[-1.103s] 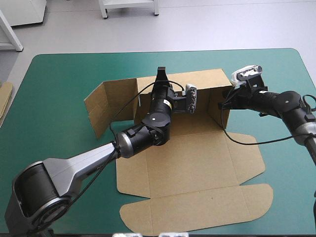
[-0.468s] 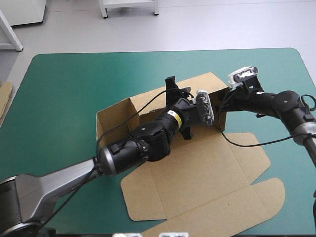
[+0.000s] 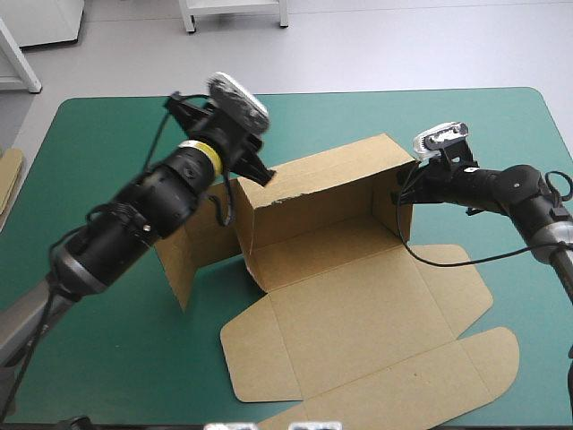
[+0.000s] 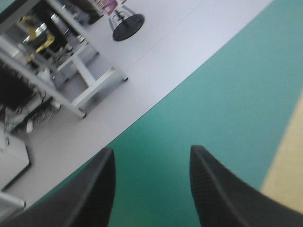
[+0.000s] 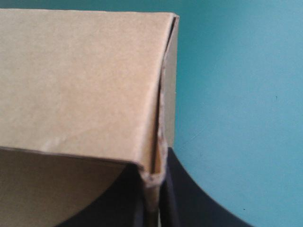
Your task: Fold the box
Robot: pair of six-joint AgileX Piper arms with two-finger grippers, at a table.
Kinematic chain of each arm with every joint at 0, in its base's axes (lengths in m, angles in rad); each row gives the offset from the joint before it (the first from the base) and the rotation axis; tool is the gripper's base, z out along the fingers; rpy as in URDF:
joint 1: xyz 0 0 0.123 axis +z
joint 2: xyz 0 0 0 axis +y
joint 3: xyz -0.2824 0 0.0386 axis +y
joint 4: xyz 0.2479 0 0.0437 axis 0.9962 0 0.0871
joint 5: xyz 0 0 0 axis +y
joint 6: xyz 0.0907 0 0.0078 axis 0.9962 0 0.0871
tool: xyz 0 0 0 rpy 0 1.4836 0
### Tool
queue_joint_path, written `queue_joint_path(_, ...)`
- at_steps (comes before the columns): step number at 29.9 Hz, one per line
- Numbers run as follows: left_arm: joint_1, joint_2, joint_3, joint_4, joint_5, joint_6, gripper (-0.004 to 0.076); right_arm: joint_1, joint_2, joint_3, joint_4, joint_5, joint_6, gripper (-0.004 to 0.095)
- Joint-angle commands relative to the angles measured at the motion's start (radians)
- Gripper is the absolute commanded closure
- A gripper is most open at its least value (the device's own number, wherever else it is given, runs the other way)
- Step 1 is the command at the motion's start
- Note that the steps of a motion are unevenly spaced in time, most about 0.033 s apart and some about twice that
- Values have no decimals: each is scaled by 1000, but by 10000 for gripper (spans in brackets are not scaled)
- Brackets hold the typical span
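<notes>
The brown box (image 3: 340, 269) sits in the middle of the teal-green tabletop (image 3: 501, 125), half raised. Nearest the robot, its lid (image 3: 358, 327) lies flat on the cover, its rounded flaps reaching the near edge. Beyond the lid the tray floor is open, with the far wall (image 3: 322, 193) upright behind it and a short wall upright at the right end. At the left end a side flap (image 3: 183, 269) stands loose and splayed outward.

The right pincer (image 5: 154, 182) is at the box's far right corner. Its black fingers are all but closed, with the corner's board pinched between them.

The left pincer (image 4: 151, 148) is lifted above the far wall's left end. Its fingers are part open and hold nothing, with only cover between them. At the tabletop's left edge a strip of spare board (image 3: 7, 179) shows.
</notes>
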Motion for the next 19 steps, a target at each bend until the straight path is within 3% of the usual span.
queue_joint_path(1, 168, -77, -36, -90, -25, -9, 367, 3, -39, -29, 26, -14, 46, 927)
queue_joint_path(4, 347, -88, -36, -194, 8, 15, 367, 3, -39, -29, 23, -14, 55, 927)
queue_joint_path(10, 628, -88, -1, -485, 38, 214, 367, 3, -39, -29, 22, -16, 78, 927)
queue_joint_path(15, 776, -88, 82, -597, 0, 222, 367, 3, -39, -35, -2, -24, 115, 927)
queue_joint_path(19, 838, -88, 203, -623, -11, 223, 367, 3, -39, -72, -100, -9, 249, 927)
